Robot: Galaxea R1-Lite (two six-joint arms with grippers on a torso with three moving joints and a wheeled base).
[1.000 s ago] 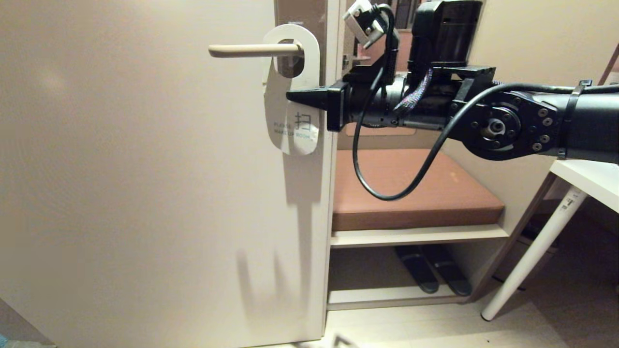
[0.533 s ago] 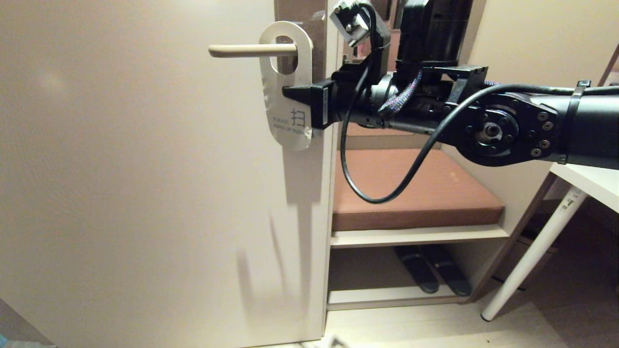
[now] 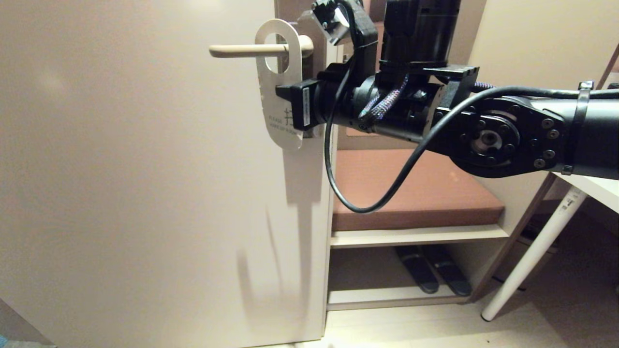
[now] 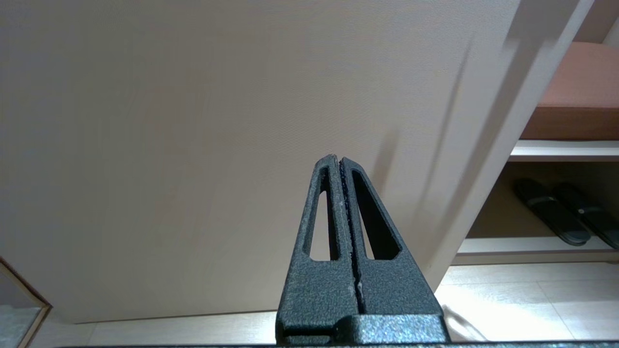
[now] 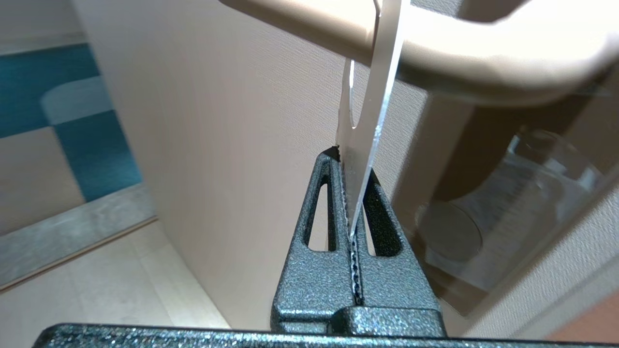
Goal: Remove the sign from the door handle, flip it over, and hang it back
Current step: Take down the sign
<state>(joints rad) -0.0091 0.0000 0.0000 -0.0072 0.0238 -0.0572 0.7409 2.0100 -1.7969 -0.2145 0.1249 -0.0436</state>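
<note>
A cream door (image 3: pixel 145 169) fills the left half of the head view, its edge standing beside an alcove with a brown cushioned bench (image 3: pixel 416 193) and a shelf below it holding a pair of dark slippers (image 3: pixel 433 275). A white table (image 3: pixel 587 186) with a slanted white leg shows at the right edge.

The right arm (image 3: pixel 508 130) reaches in level from the right across the alcove, a black cable (image 3: pixel 348 193) looping down beneath it. Its wrist is near the door's edge, at the height of the taupe backplate (image 3: pixel 295 9).

The door handle (image 3: pixel 251 49), a slim cream lever, runs horizontally from the backplate toward the left. The sign (image 3: pixel 278 87) hangs on it, the lever passing through the round hole near the sign's top, about midway along the lever. Its white face with grey print is turned toward the camera and partly edge-on.

The right gripper (image 5: pixel 349 203) is clenched on the sign's lower half: the right wrist view shows the thin card pinched edge-on between the two black fingers, running up to the lever.

The left gripper (image 4: pixel 340 162) is held level back from the door, out of the head view, its jaws pressed together on nothing, apart from the sign.
</note>
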